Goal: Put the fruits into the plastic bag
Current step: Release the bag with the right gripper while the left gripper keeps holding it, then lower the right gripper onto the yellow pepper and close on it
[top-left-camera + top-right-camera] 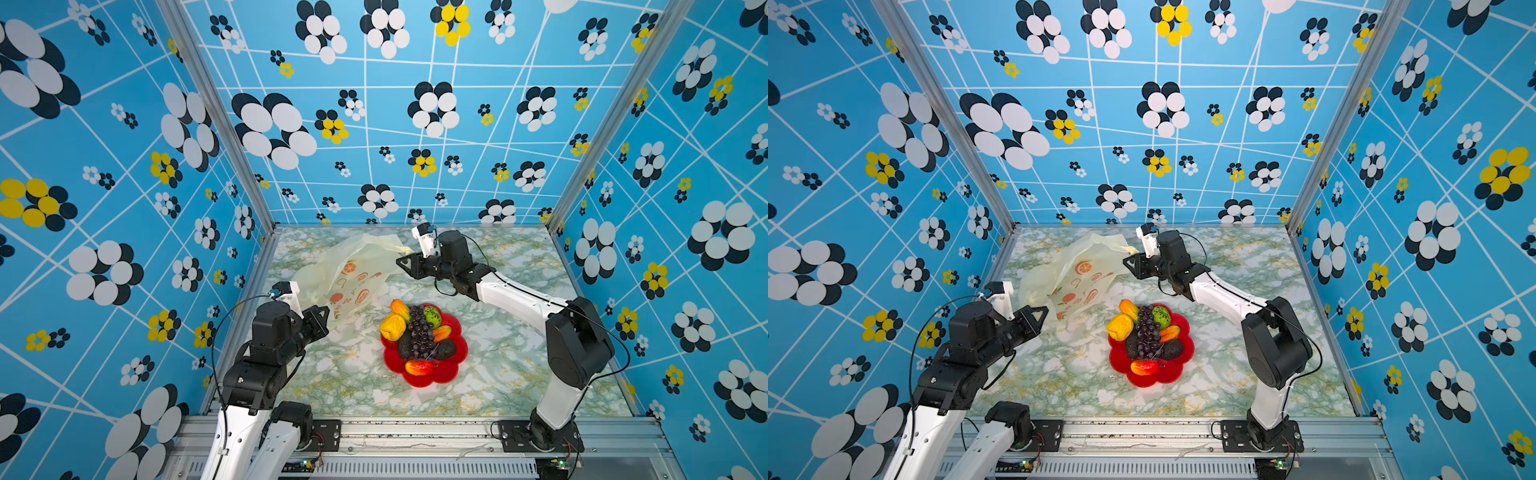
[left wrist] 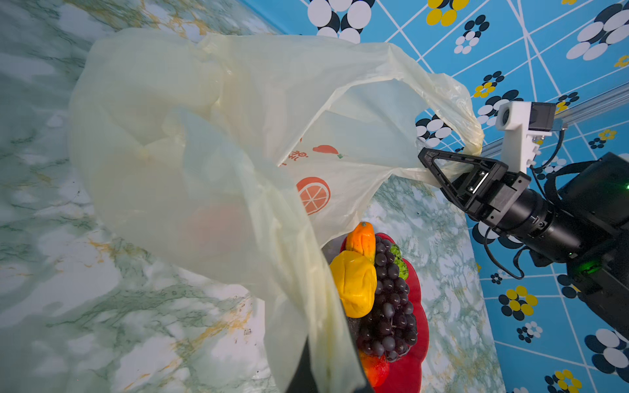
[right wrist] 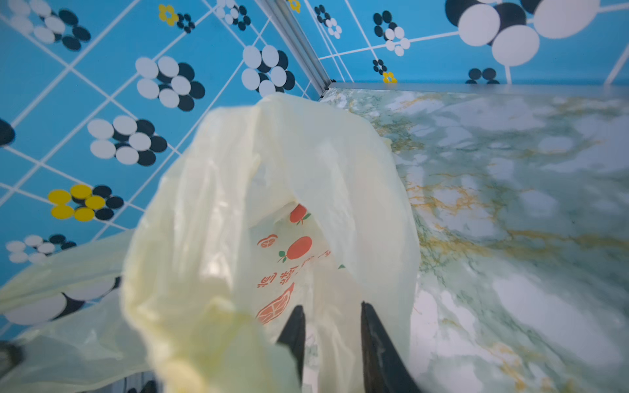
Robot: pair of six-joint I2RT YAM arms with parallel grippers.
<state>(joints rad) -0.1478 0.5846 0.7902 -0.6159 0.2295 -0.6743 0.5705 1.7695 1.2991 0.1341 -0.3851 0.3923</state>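
You are working in a lab-style robot test booth. Blue flower-print panels on aluminium posts enclose a marble-print tabletop, and two robot arms are bolted to a metal rail.

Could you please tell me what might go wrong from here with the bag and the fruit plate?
1. The right gripper has its jaws apart at the handle of the plastic bag, so that side may drop and the mouth collapse, with only the left gripper pinching its edge.
2. The sagging film hangs close to the fruits on the red plate and could catch them.
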